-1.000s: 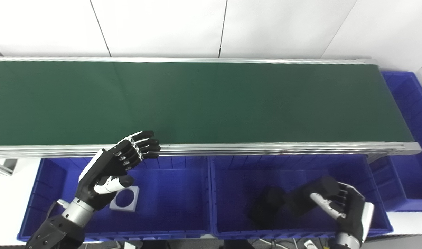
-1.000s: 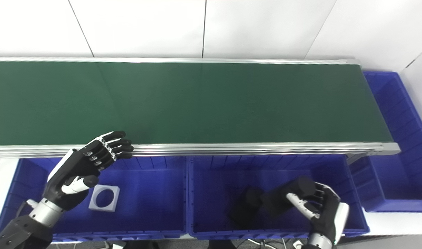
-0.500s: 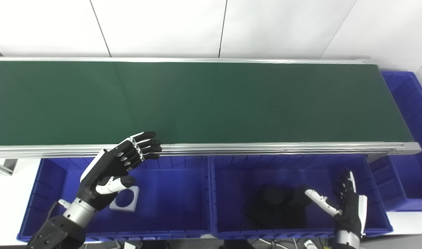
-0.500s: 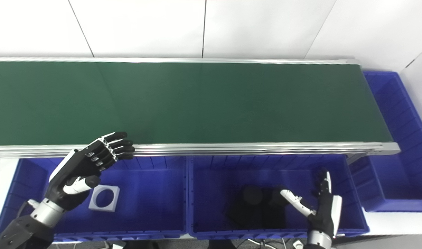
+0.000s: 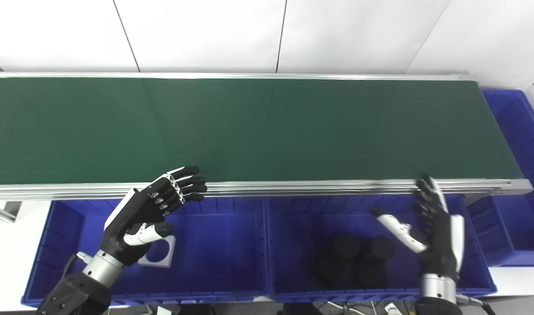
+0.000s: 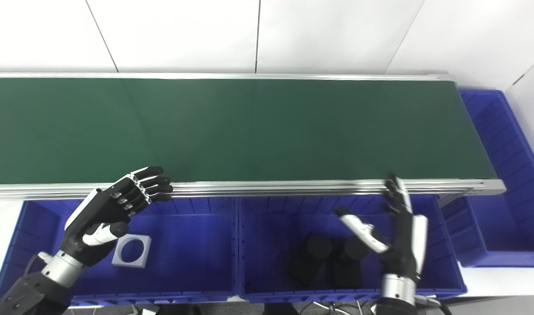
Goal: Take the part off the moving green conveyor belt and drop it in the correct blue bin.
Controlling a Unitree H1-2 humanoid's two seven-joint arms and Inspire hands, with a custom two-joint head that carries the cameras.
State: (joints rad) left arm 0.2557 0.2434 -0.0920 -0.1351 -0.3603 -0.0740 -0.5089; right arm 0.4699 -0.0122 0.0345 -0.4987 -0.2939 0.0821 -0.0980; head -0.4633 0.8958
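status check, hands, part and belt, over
Left hand open, right hand open, both empty. Two black parts down in middle bin. Belt bare, nothing in the way.

The green belt [image 5: 267,127] lies wholly bare. Black parts [image 5: 358,258] crowd the middle bin's [image 5: 288,245] floor. A white plate [image 5: 159,253] sits in the left bin [image 5: 214,245].

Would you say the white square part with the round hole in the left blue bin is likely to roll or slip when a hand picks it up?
The white square part lies flat on the left blue bin floor, so it probably won't roll. Its edges look straight and rigid, likely giving fingers firm faces. It seems thin, so lifting it off the floor may be fiddly; the round hole might help.
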